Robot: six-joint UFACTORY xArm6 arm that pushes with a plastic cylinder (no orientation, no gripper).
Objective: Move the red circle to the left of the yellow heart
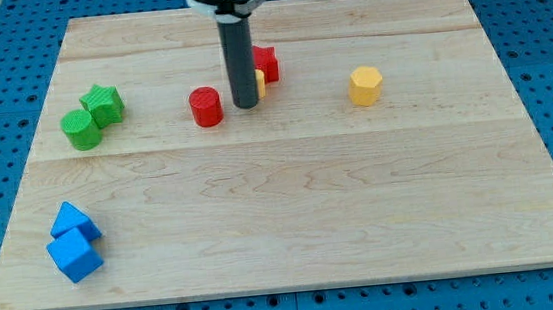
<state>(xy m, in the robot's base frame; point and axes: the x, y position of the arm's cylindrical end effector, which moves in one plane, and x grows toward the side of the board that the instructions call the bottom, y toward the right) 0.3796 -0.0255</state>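
The red circle [206, 107] stands on the wooden board left of centre, near the view's top. My tip [246, 105] sits just to its right, a small gap apart. Behind the rod a yellow block [261, 82], mostly hidden, shows as a sliver; its shape cannot be made out. A second red block [267, 62] sits just above and right of it, partly hidden by the rod.
A yellow hexagon-like block [365, 85] lies at the right. Two green blocks [102, 103] [81, 130] touch at the left. Two blue blocks [74, 222] [75, 256] touch at the bottom left. The board [292, 214] rests on a blue pegboard.
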